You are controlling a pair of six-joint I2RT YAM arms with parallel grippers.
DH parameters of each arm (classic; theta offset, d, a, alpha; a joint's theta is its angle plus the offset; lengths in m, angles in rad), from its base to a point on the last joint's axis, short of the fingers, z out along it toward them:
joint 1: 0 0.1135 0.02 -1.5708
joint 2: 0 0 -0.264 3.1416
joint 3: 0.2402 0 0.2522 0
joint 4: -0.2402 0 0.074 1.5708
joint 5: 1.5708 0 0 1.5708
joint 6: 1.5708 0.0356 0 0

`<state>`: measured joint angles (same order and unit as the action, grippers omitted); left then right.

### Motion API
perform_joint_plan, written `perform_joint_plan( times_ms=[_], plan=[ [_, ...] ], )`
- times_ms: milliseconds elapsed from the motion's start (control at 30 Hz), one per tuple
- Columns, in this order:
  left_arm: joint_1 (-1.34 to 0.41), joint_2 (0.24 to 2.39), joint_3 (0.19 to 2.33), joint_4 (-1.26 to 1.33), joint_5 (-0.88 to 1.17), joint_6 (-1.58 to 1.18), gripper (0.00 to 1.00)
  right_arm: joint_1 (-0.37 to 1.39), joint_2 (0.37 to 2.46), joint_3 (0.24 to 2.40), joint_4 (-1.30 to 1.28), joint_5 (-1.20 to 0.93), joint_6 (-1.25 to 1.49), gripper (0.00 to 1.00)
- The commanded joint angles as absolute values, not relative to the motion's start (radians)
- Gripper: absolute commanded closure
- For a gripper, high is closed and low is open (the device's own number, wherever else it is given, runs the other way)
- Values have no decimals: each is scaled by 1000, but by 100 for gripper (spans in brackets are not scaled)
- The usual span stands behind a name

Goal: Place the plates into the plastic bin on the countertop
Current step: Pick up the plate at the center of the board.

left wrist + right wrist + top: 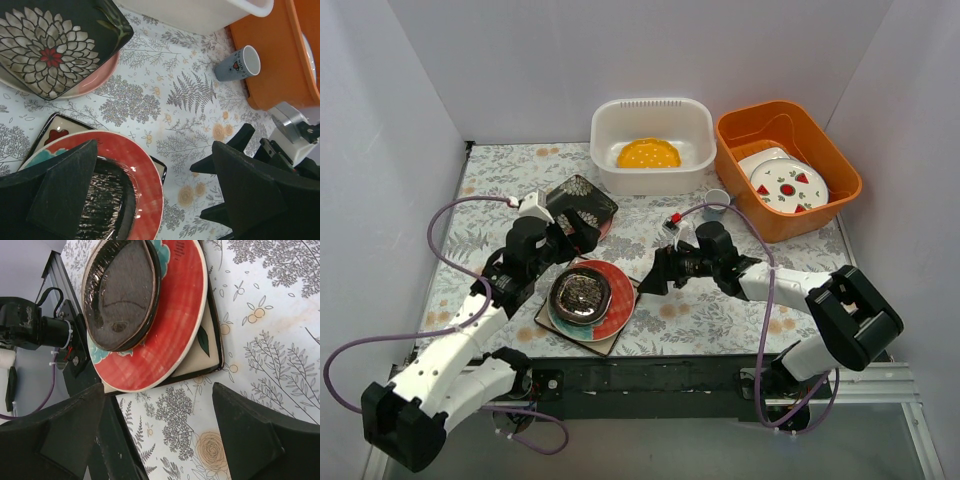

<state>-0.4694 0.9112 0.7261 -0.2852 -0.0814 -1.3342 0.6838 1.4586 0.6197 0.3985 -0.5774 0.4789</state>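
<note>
The white plastic bin point(651, 128) stands at the back with the yellow-orange plate point(648, 154) inside. A dark brown plate point(581, 296) lies on a red plate point(617, 305) with teal at its edge, on a cream square plate point(616, 343). This stack also shows in the right wrist view point(170, 325). The black flowered square plate point(50, 47) rests on a pink plate point(97, 80). My left gripper point(575, 238) is open and empty between the two piles, one finger over the brown plate point(107, 200). My right gripper point(652, 278) is open and empty, just right of the stack.
An orange tub point(790, 140) holding white fruit-marked plates point(788, 186) stands right of the bin. A small grey cup point(717, 200) sits in front of it and shows in the left wrist view point(239, 64). White walls enclose the fern-print countertop point(720, 305).
</note>
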Motion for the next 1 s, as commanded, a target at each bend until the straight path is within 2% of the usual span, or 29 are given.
perform_joint_plan(
  times_ms=[0,200,400,633,733,967],
  plan=[
    [-469,822,729,-359,-136,-1370,2,712,1470,681,420,-578,474,5],
    [-469,793,695,-364,-144,-1407,2,736,1502,724,359,-539,457,6],
    [-469,865,681,-305,-80,-1393,2,755,1516,776,276,-476,436,12],
    [-469,896,669,-264,-58,-1387,2,787,1554,810,258,-402,460,24],
    [-469,855,646,-265,-74,-1393,2,817,1591,842,259,-396,477,32],
    [-469,785,649,-350,-107,-1396,2,862,1678,936,255,-406,480,43]
  ],
)
